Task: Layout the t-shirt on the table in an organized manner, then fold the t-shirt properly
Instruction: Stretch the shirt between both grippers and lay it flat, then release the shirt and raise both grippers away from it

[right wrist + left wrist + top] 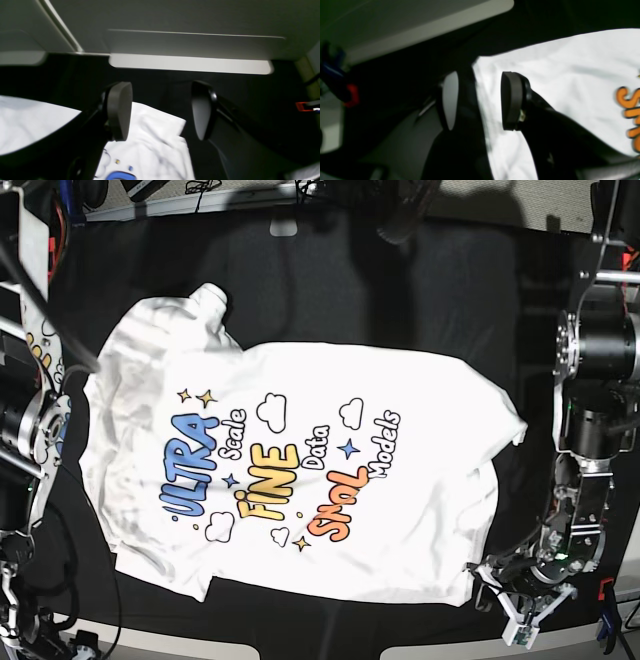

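The white t-shirt [300, 510] lies print up and mostly spread out on the black table [400, 290]. My left gripper [515, 608] is open at the shirt's lower right hem corner. In the left wrist view the left gripper [480, 100] straddles the shirt's edge [570, 75], with the orange "SMOL" print [631, 112] to the right. In the right wrist view the right gripper [161, 110] is open over a rumpled sleeve of the shirt [152, 142], with a bit of blue print [120, 176] below. I cannot make out the right gripper in the base view.
The right arm's links [30, 420] stand along the table's left side and the left arm's column [595, 380] along the right. A red and blue clamp [347, 92] sits at the table's edge. Another red clamp [303, 106] shows at the right.
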